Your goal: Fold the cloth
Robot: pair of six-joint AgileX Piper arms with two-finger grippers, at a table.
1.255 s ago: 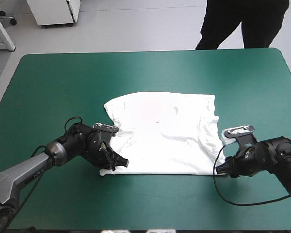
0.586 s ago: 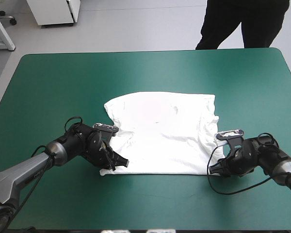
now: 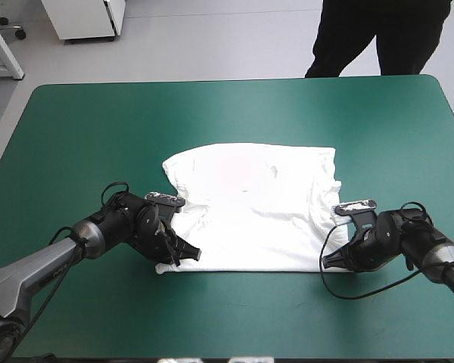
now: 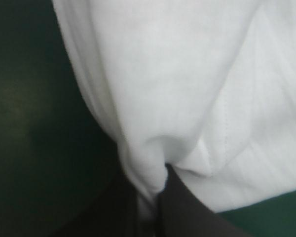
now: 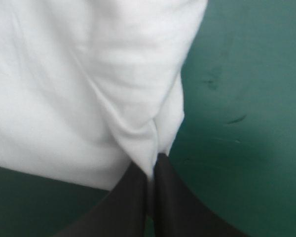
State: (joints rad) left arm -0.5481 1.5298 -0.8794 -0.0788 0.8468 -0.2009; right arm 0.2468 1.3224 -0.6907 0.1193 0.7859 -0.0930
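T-shirt [image 3: 253, 208] is lying soft and limp on the table [image 3: 98, 121]; left hand [image 3: 189, 255] and right hand [image 3: 327, 263] are pinching its near corners, probably the surest holds.

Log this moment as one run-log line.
T-shirt: lying flat on teal-green table | left claw: shut on near left corner | right claw: shut on near right corner | lift: not yet

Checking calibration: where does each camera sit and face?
High view: above and behind the robot, looking forward and down at the teal-green table cover; left arm, right arm show.
Left wrist view: above that wrist, along its black fingers, shut on the white short-sleeved T-shirt.
Right wrist view: likewise, own fingers shut on it.
Shared: all three show the T-shirt.
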